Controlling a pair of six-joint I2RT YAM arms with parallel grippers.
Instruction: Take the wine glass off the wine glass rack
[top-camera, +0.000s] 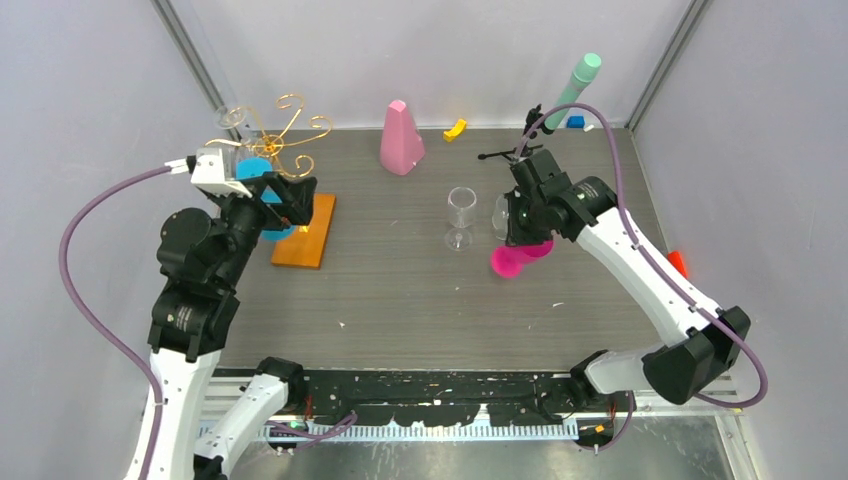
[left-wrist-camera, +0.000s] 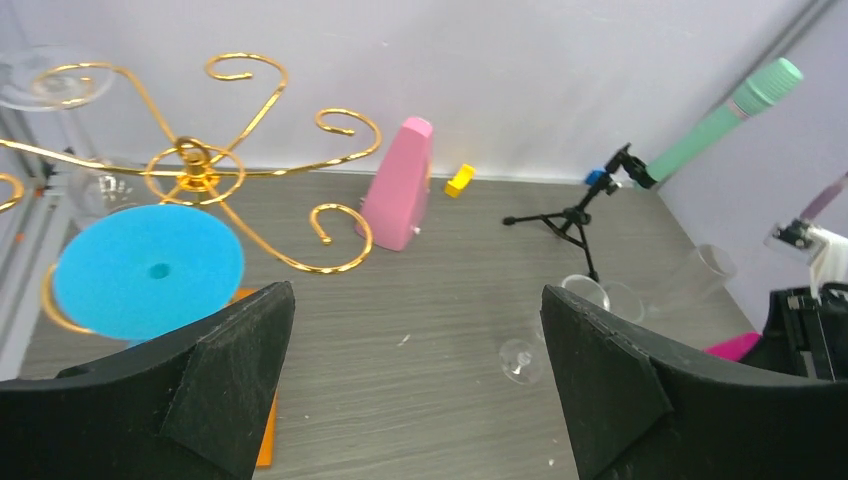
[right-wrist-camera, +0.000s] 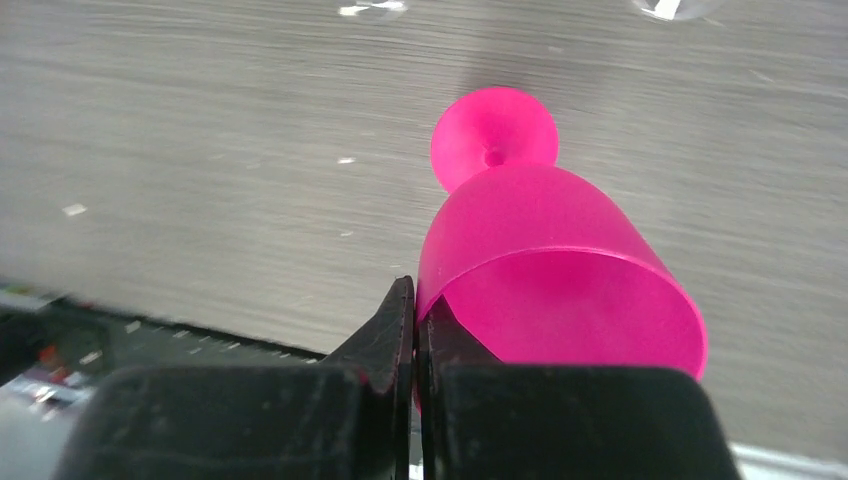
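1. Right gripper (top-camera: 518, 238) (right-wrist-camera: 415, 300): jaws clamped on the rim wall of the translucent pink wine glass (top-camera: 520, 258) (right-wrist-camera: 545, 270), one finger inside the bowl and one outside.
2. The pink glass is off the rack, right of table centre, tilted with its foot towards the table. Can't tell if the foot touches.
3. Left gripper (top-camera: 295, 195) (left-wrist-camera: 415, 300): jaws wide apart, holding nothing, just near of the rack top.
4. Gold wire wine glass rack with orange-brown wooden base (top-camera: 305, 232) (left-wrist-camera: 190, 165) stands at the left of the table.
5. Blue wine glass (top-camera: 255, 167) (left-wrist-camera: 150, 270) hangs foot-up on the rack's near-left arm, just beyond the left finger and not between the jaws.
6. Clear hanging wine glass (top-camera: 232, 117) (left-wrist-camera: 55, 82) is on the far-left arm.
7. Clear upright stemmed glass (top-camera: 460, 215) stands mid-table, just left of the pink glass.
8. Pink tapered block (top-camera: 402, 138) (left-wrist-camera: 400, 185) stands at the far centre.
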